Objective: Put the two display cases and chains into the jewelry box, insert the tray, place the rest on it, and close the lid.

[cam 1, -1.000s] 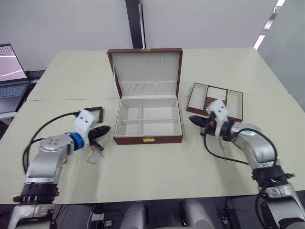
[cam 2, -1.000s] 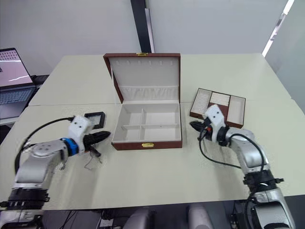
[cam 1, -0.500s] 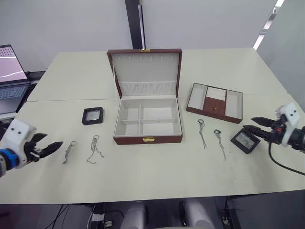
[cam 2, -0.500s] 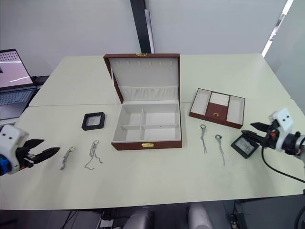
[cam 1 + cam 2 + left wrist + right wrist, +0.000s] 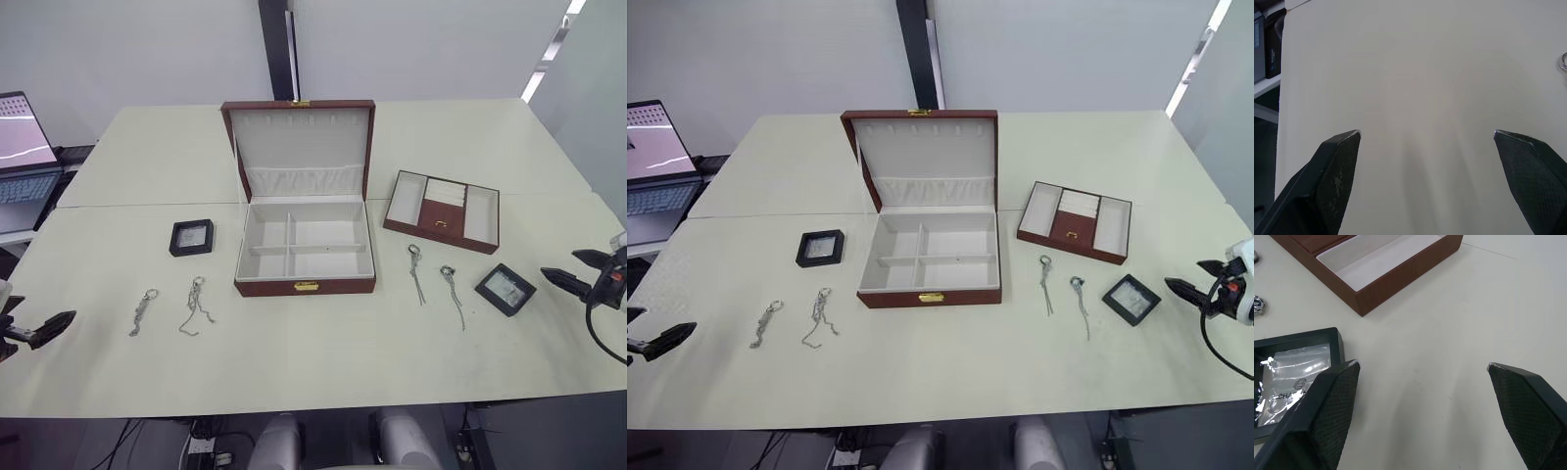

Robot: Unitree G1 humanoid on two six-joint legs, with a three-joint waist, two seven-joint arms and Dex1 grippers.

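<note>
Both end effectors, left (image 5: 44, 328) and right (image 5: 573, 279), gape wide, empty. Display case (image 5: 505, 288) at right: light, rigid, glossy; pinch frame edges. Chains (image 5: 195, 305) limp; grab clasp.

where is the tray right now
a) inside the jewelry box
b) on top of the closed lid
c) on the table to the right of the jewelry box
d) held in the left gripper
c: the tray sits flat on the table, to the right of the open jewelry box, whose four compartments are empty.
</note>
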